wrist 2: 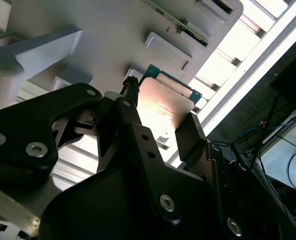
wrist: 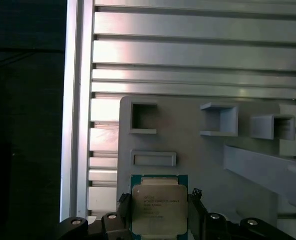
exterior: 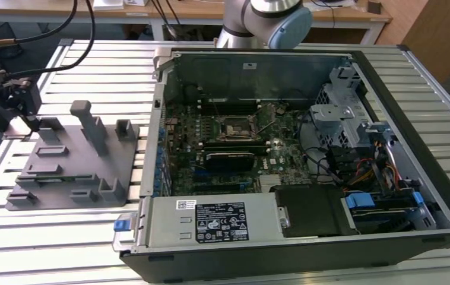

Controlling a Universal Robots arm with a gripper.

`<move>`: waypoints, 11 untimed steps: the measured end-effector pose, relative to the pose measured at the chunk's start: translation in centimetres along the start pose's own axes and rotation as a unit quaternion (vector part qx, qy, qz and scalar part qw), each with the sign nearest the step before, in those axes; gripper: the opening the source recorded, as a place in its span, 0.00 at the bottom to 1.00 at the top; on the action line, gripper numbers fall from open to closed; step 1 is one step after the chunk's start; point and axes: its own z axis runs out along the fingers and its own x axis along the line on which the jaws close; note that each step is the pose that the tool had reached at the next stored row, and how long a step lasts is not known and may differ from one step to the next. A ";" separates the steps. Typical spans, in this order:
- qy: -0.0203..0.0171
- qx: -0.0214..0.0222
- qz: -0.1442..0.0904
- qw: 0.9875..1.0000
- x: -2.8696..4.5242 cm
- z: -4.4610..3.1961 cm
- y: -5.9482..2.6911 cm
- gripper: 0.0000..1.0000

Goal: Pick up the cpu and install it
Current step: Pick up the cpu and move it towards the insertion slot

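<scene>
Exterior view. Found the gripper (exterior: 28, 122) down at the corner of the grey tray (exterior: 66, 163) farthest from the open computer case (exterior: 439, 178). Could not make out the cpu here. Noticed tall posts (exterior: 90, 124) on the tray just beside the gripper, on the side toward the case. Noticed dark cables (exterior: 92, 24) looping above the tray's far side. Spotted the silvery socket (exterior: 233, 126) deep inside the case, well apart from the tray, with case walls all around it.

Second wrist view. Saw the cpu (wrist 2: 162, 100) pinched on two opposite sides by the two black fingers (wrist 2: 130, 107), low over the tray (wrist 2: 103, 30). Looked lifted clear of the tray, not touching it.

First wrist view. Saw the cpu (wrist: 157, 207) held flat, shiny side up, near the tray's edge. Saw small empty pockets (wrist: 144, 117) in the tray close by, and the slatted table (wrist: 187, 30) beyond.

Looked like the pick-up step. Seemed best to squeeze evenly on both sides, keep the cpu flat, and rise slowly and straight, so as not to tip it or scrape it on the tray. Seemed wise to stay clear of the posts and cables too.
</scene>
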 end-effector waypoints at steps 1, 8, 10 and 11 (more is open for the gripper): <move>0.000 0.000 0.000 1.000 0.00 -0.14 0.01 0.54; 0.000 0.000 0.000 1.000 -0.03 -1.29 0.04 0.54; 0.000 0.000 0.000 1.000 -0.04 -1.76 0.06 0.54; 0.000 0.000 0.000 1.000 -0.05 -2.00 0.08 0.54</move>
